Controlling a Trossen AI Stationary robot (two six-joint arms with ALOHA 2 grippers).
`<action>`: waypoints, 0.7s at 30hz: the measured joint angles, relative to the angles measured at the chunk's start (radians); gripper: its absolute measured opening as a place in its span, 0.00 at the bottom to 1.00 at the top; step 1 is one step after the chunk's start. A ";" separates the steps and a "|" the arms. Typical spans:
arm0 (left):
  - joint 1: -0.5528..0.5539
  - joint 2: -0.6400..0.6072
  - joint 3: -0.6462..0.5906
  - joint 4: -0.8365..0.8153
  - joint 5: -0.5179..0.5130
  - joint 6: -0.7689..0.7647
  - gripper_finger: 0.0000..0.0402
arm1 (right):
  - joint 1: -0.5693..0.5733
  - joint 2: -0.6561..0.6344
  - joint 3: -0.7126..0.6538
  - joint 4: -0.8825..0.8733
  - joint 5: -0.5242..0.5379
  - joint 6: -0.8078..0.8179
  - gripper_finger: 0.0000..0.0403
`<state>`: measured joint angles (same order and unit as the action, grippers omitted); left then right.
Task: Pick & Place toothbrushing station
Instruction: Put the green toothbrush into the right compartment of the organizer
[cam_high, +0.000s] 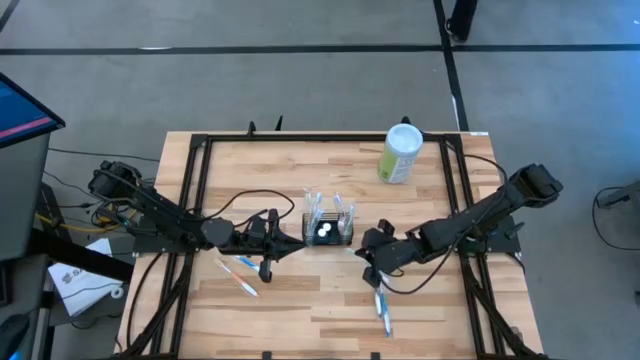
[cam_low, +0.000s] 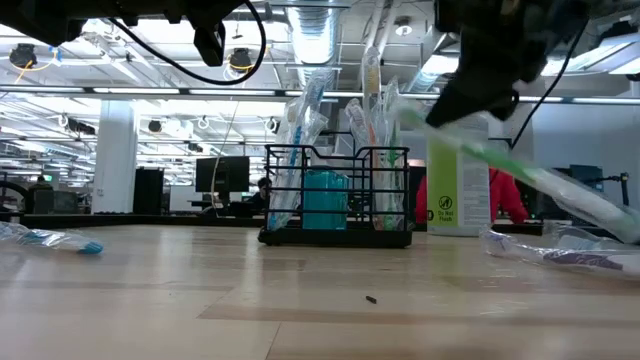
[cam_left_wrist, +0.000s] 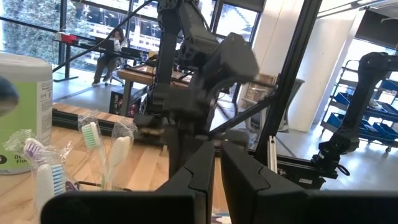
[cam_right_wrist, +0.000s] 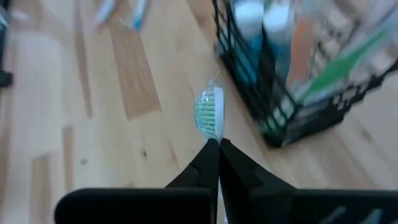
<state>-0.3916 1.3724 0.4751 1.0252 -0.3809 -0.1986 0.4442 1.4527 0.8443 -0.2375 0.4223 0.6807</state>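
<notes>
Your clearest label sits on the pale-green canister (cam_high: 402, 154), at about one o'clock from table centre: dark print runs down its side, too small to read from above, and in the low view a round emblem shows with "Do Not Flush" under it. No other writing can be made out.

The toothbrushing station (cam_high: 329, 225), a small black wire-mesh caddy with low walls, stands near the middle of the wooden table (cam_high: 300, 300), upright toothbrushes in clear wrappers rising from it and a teal item inside.

At its four o'clock, your right gripper (cam_right_wrist: 217, 144) has its jaws pinched tight on a green-bristled toothbrush (cam_right_wrist: 209, 114), the wrapped head jutting past the fingertips just beside the caddy's corner. At the caddy's nine o'clock, your left gripper (cam_left_wrist: 217, 149) has its fingers nearly together and holds nothing.

Wrapped toothbrushes lie loose on the wood, two (cam_high: 240, 273) at seven o'clock, others (cam_high: 382, 310) at five.
</notes>
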 joint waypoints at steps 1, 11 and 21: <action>0.000 0.000 0.000 0.000 0.000 0.000 0.05 | 0.008 -0.015 0.000 0.000 0.019 -0.003 0.00; 0.000 0.000 0.000 0.000 0.000 0.000 0.05 | 0.061 -0.120 0.000 -0.013 0.305 -0.048 0.00; 0.000 0.000 0.000 0.000 0.000 0.003 0.05 | 0.087 -0.134 0.000 -0.005 0.576 -0.063 0.00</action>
<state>-0.3916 1.3724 0.4751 1.0252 -0.3809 -0.1959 0.5316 1.3190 0.8444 -0.2424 0.9980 0.6174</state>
